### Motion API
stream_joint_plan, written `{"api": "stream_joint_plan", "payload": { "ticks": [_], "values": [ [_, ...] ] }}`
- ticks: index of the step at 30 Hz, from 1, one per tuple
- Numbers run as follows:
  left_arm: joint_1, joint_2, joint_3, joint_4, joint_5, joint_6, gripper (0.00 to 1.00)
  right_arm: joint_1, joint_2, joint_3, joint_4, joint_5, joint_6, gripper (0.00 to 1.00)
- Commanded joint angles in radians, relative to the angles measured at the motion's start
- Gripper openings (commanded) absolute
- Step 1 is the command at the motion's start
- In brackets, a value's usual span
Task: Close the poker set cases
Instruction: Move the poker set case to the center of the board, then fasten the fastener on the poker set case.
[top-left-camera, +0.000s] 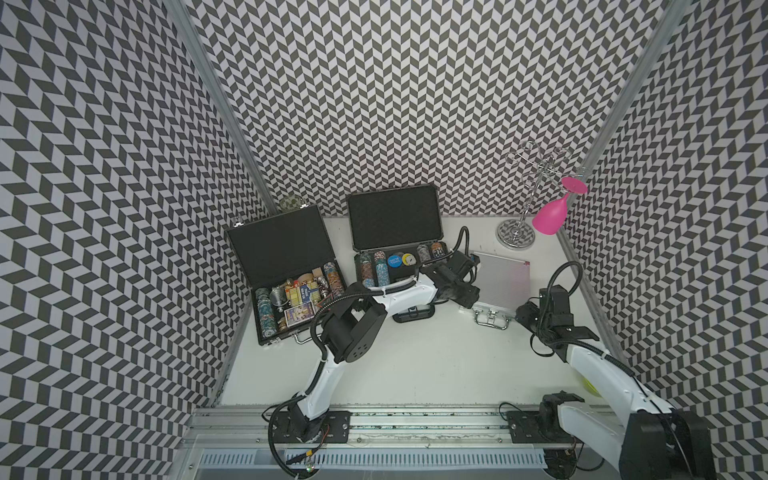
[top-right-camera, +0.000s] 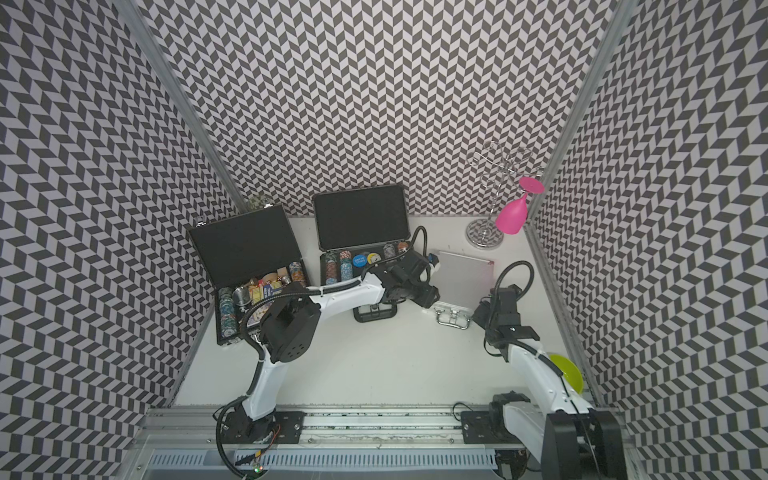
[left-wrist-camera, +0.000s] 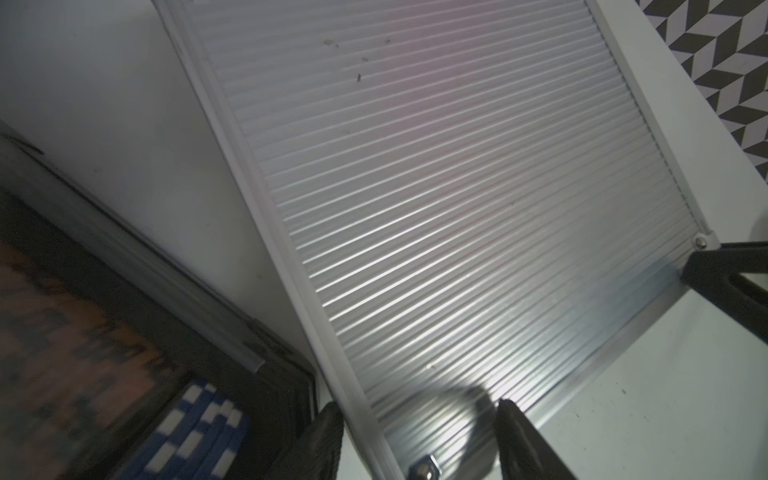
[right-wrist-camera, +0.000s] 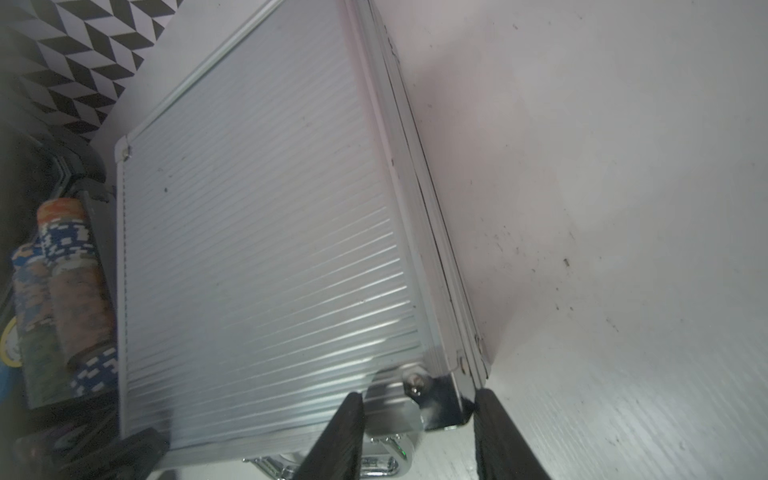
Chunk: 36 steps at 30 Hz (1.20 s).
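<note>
Three poker set cases lie on the white table. The flat black case (top-left-camera: 286, 266) at the left stands open, with chips and cards inside. In the middle, the thick dark grey case (top-left-camera: 395, 228) is open too, and rows of chips show. The silver aluminium case (top-left-camera: 503, 282) at the right lies with its ribbed lid (left-wrist-camera: 457, 208) down. My left gripper (left-wrist-camera: 419, 419) is open, astride the silver case's near left edge. My right gripper (right-wrist-camera: 419, 401) is open at the near right corner (right-wrist-camera: 449, 395), one finger over the lid and one beside the case.
A chrome glass rack (top-left-camera: 515, 235) holding a pink glass (top-left-camera: 548, 212) stands at the back right. A yellow-green dish (top-right-camera: 567, 372) lies by the right wall under my right arm. The silver case's handle (top-left-camera: 492, 320) and the grey case's handle (top-left-camera: 413, 313) stick out toward the front.
</note>
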Motion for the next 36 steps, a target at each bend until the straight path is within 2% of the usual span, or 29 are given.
{"api": "stream_joint_plan", "payload": {
  "ticks": [1,5,9,12,18,21,24,27,29,36],
  "values": [
    [-0.042,-0.032,-0.008,0.023,0.064,-0.016,0.61,0.045,-0.024,-0.023,-0.115,-0.089,0.028,0.43],
    [-0.042,-0.049,-0.017,0.029,0.043,-0.028,0.61,0.06,-0.015,0.008,-0.148,-0.066,0.023,0.44],
    [-0.041,-0.078,-0.033,0.045,0.032,-0.028,0.62,0.063,-0.019,0.064,-0.194,-0.017,0.012,0.53],
    [-0.038,-0.087,-0.03,0.039,0.028,-0.027,0.63,0.065,-0.029,0.108,-0.203,-0.001,0.012,0.55],
    [-0.036,-0.123,-0.051,0.046,-0.004,-0.044,0.63,0.076,-0.003,0.252,-0.221,0.024,-0.035,0.54],
    [-0.033,-0.14,-0.066,0.04,-0.046,-0.061,0.63,0.083,0.05,0.331,-0.224,0.039,-0.085,0.5],
    [-0.036,-0.163,-0.099,0.046,-0.062,-0.063,0.61,0.084,0.124,0.383,-0.221,0.036,-0.134,0.42],
    [-0.043,-0.194,-0.148,0.061,-0.046,-0.069,0.54,0.092,0.192,0.404,-0.206,-0.003,-0.167,0.29],
    [-0.054,-0.22,-0.193,0.087,-0.022,-0.089,0.5,0.103,0.233,0.405,-0.196,-0.023,-0.176,0.23],
    [-0.102,-0.247,-0.311,0.249,0.057,-0.231,0.45,0.128,0.31,0.373,-0.144,-0.076,-0.177,0.18]
  ]
}}
